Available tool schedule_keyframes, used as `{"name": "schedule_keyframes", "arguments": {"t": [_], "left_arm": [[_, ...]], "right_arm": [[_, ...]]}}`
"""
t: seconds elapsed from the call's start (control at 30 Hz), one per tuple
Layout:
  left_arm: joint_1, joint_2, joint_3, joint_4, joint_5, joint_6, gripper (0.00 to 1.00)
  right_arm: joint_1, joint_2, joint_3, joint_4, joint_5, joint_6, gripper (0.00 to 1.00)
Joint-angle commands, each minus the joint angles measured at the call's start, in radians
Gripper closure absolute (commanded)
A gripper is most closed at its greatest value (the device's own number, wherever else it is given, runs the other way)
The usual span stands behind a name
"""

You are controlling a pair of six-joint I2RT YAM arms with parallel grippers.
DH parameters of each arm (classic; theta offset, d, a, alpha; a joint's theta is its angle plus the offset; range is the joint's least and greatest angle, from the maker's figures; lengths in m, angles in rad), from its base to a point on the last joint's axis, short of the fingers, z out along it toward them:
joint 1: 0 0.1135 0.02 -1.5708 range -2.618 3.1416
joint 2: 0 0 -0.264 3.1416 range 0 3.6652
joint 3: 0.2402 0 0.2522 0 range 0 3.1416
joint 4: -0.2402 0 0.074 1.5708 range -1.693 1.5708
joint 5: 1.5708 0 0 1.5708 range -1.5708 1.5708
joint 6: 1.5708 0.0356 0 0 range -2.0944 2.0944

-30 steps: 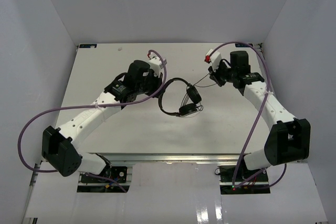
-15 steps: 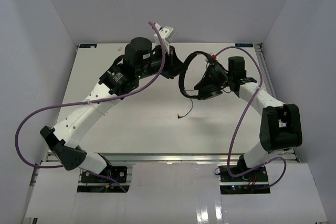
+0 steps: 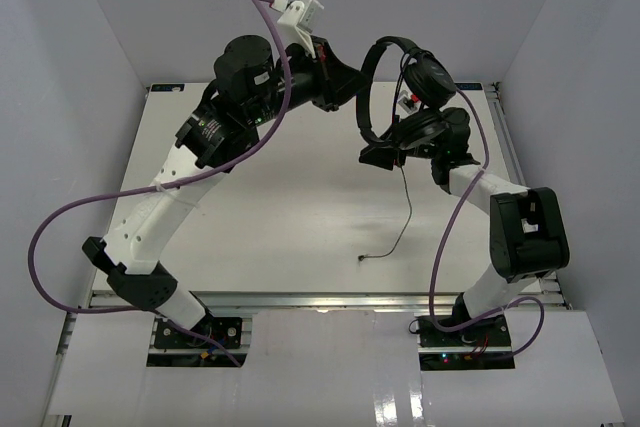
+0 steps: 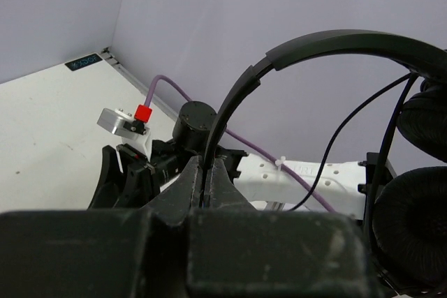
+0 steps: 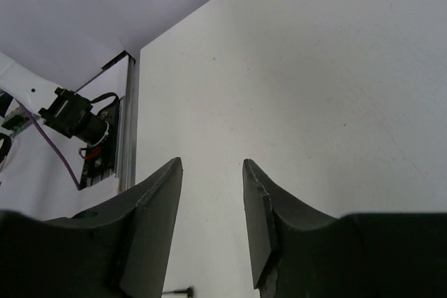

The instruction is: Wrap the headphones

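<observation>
At 1 o'clock, your left tool [image 4: 205,174] pinches the headphones [image 3: 432,75] by the stiff headband [image 4: 293,50]; right tool [image 5: 211,169] gapes empty. Take the limp cord [image 3: 409,207] near its plug [image 3: 362,259].

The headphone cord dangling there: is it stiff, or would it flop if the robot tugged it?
Probably floppy: the cord hangs in a loose curve, its plug resting on the table. Likely light too, being very thin. The headband looks stiffer, holding its arc while the left gripper pinches it.

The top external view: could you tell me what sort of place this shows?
Probably a robotics lab test cell: a white table boxed in by plain grey walls, an aluminium rail along its near edge, and purple robot cables.
</observation>
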State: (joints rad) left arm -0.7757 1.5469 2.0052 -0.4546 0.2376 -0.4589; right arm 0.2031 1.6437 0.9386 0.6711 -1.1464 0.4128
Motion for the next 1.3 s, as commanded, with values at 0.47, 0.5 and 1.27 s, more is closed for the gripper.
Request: {"name": "schedule_keyframes", "arguments": {"t": [0.47,0.5,1.27], "left_arm": [[-0.004,-0.004,0.012,-0.02,-0.124,0.011,1.0],[-0.005,-0.006,0.008,-0.022,-0.123,0.011,1.0],[-0.005,-0.03,0.012,-0.053,-0.142,0.032,1.0]], "right_arm": [[-0.125,-0.354,-0.067,-0.446,0.71,-0.417,0.02],[-0.155,-0.356,-0.061,-0.447,0.698,-0.4,0.03],[-0.343,-0.476,-0.124,-0.156,-0.065,-0.322,0.1]]}}
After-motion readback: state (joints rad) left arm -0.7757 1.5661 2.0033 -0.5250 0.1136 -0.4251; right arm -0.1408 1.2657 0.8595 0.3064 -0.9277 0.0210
